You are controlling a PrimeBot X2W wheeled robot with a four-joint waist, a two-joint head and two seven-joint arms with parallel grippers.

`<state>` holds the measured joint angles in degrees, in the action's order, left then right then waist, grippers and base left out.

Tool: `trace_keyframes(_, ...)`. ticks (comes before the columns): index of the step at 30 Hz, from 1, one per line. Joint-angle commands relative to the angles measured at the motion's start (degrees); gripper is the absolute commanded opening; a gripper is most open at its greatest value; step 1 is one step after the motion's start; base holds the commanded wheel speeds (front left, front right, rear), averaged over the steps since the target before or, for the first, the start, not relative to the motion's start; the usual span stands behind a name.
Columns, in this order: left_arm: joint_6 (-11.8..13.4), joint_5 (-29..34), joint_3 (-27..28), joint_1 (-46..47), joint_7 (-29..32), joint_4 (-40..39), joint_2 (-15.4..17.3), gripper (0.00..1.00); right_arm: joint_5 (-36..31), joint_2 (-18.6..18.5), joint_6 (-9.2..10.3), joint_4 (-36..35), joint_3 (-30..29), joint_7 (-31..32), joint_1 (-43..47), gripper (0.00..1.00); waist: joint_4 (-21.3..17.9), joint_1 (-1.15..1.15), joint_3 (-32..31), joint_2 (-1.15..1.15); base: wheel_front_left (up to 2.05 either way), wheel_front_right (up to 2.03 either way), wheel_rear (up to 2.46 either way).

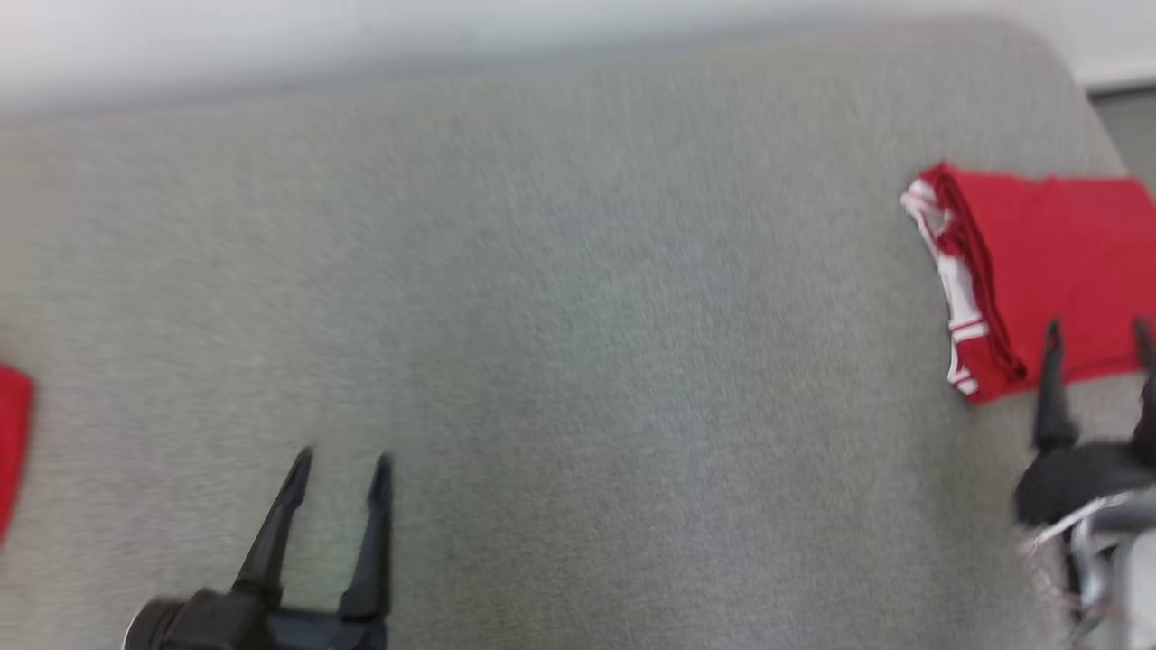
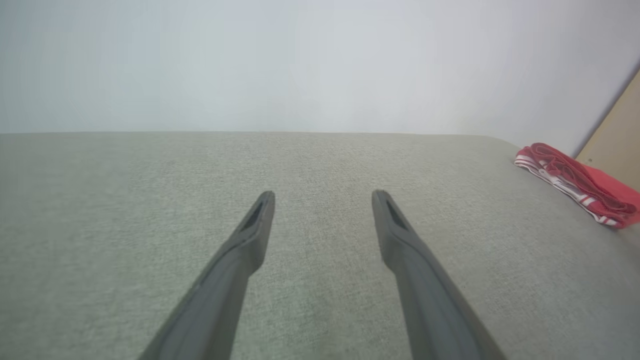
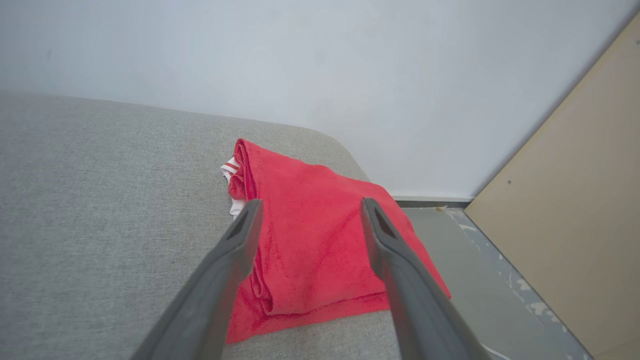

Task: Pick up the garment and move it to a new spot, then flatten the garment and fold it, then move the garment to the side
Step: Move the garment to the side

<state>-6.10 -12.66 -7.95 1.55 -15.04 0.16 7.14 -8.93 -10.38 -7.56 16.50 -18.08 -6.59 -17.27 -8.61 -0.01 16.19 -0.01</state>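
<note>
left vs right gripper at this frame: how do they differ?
The dark two-fingered left gripper hangs over bare grey fabric surface; the dark two-fingered right gripper has its tips over the folded red garment with white-striped trim. In head view, left gripper sits lower left, right gripper far right. Shared: both open, holding nothing.

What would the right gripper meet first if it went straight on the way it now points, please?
Probably the white wall behind the table, after passing above the folded red garment lying just ahead of the open right gripper on the grey surface; the gripper's exact height above the cloth is unclear.
</note>
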Motion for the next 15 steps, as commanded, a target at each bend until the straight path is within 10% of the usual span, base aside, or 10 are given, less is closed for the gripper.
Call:
trace_keyframes(1,0.1,-0.1,1.1,-1.7,-0.2,0.8,-0.7,1.0,3.0,1.2,0.11,-0.8,2.1,0.5,2.6,1.0,5.6,0.01,-9.0,0.01,0.0,0.0,0.0)
trace_keyframes(15,-0.4,-1.9,13.7,-9.4,-0.2,7.6,-4.0,1.0,17.4,3.2,0.12,-11.1,10.1,3.2,19.1,1.0,12.6,0.01,-19.9,0.01,0.0,0.0,0.0)
